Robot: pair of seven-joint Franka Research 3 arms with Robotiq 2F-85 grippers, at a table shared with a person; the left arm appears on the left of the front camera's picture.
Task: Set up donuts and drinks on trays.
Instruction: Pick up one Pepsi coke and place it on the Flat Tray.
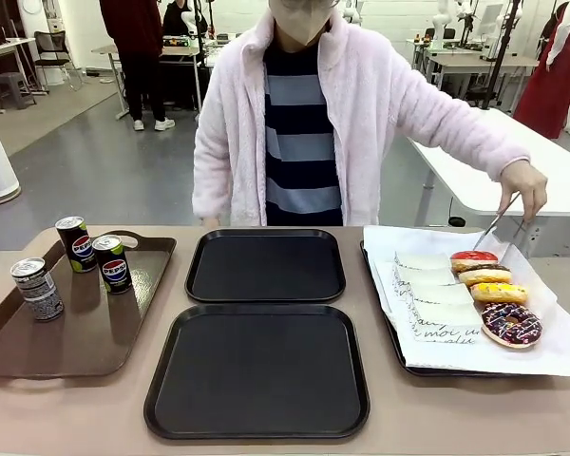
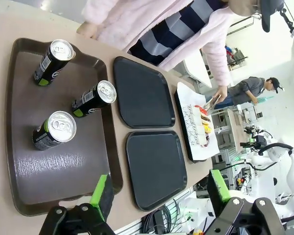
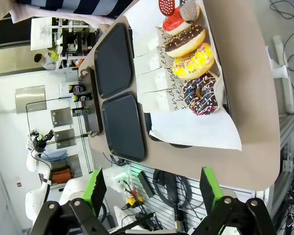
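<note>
Two black trays, the far one [image 1: 266,266] and the near one [image 1: 257,370], lie bare mid-table. Several donuts [image 1: 494,294] sit in a row on the white-paper-lined tray [image 1: 399,351] at the right, beside white paper sleeves [image 1: 432,294]. The person's hand [image 1: 524,185] holds tongs [image 1: 494,228] over the red-iced donut [image 1: 473,257]. Three soda cans [image 1: 76,243] [image 1: 112,263] [image 1: 36,288] stand on the glossy brown tray [image 1: 76,332] at the left. My left gripper [image 2: 159,196] is open, off the table's near edge. My right gripper [image 3: 149,188] is open, off the table's edge near the donuts [image 3: 193,63].
A white side table [image 1: 513,171] stands behind the right end. The person stands at the far edge in a pink fleece jacket [image 1: 361,104]. Bare tabletop [image 1: 266,446] runs along the front edge.
</note>
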